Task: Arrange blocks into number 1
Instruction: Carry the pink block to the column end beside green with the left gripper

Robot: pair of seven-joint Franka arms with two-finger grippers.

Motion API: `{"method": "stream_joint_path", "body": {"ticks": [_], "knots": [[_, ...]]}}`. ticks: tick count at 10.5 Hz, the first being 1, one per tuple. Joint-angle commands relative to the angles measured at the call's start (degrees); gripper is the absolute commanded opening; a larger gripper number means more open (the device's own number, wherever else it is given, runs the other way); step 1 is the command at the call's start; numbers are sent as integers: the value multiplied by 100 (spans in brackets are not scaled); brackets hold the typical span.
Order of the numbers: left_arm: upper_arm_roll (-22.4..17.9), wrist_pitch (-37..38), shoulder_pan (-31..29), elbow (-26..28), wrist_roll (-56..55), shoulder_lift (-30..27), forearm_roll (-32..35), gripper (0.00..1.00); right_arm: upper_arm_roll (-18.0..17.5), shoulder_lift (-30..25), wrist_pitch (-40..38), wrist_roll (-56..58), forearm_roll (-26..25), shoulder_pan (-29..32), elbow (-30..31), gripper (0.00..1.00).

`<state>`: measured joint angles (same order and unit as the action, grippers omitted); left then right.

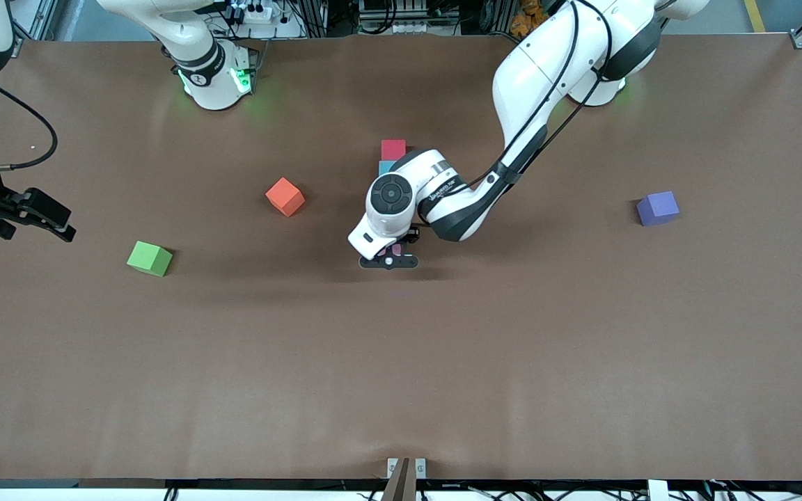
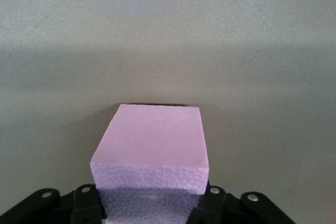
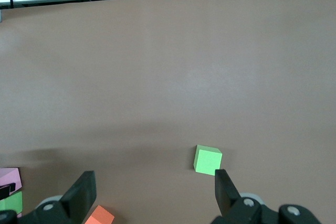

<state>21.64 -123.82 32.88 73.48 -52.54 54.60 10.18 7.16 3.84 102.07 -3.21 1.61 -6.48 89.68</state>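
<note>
- Judging by its pebbled foam faces in the left wrist view, the pink block (image 2: 151, 150) looks very light, slightly soft and not slippery; a gentle pinch on two flat, opposing sides, as now, should suit it.
- Low in that same view, the left gripper (image 2: 149, 203) has its fingers closed on the pink block, held close over the brown table (image 1: 401, 376) at the middle of the front frame.
- Lying lower left of centre in the front view, the green block (image 1: 150, 258) sits alone; it is well apart from the others, with clear sides to take.
- Slightly higher, the orange-red block (image 1: 285, 196) rests turned at an angle; the purple block (image 1: 657, 208) lies at mid-right.
- At the left edge, the right gripper (image 1: 42, 217) waits with fingers spread wide and empty.
- Higher at centre, the red block (image 1: 393, 149) touches the light blue block (image 1: 387, 168), which the left arm's wrist partly hides; these are the things most likely to be nudged, I judge.
</note>
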Motion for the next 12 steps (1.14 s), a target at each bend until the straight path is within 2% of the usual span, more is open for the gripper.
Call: {"method": "stream_joint_path", "body": {"ticks": [1,2,7,12], "knots": [[-116,139,105,-44,-37,94,-16,59,-57,91,-109,84,-29,95,-179,100],[-159,139,183,-18,-46,77,-8,100,-57,91,-109,84,-29,95,-179,100],[-239,139,193,-17,-72,-133,10,100,-57,91,-109,84,-20,112,-179,100],[-274,621,105,-44,-344,-757,-16,100,-57,91,-161,101,-29,104,-179,100]]}}
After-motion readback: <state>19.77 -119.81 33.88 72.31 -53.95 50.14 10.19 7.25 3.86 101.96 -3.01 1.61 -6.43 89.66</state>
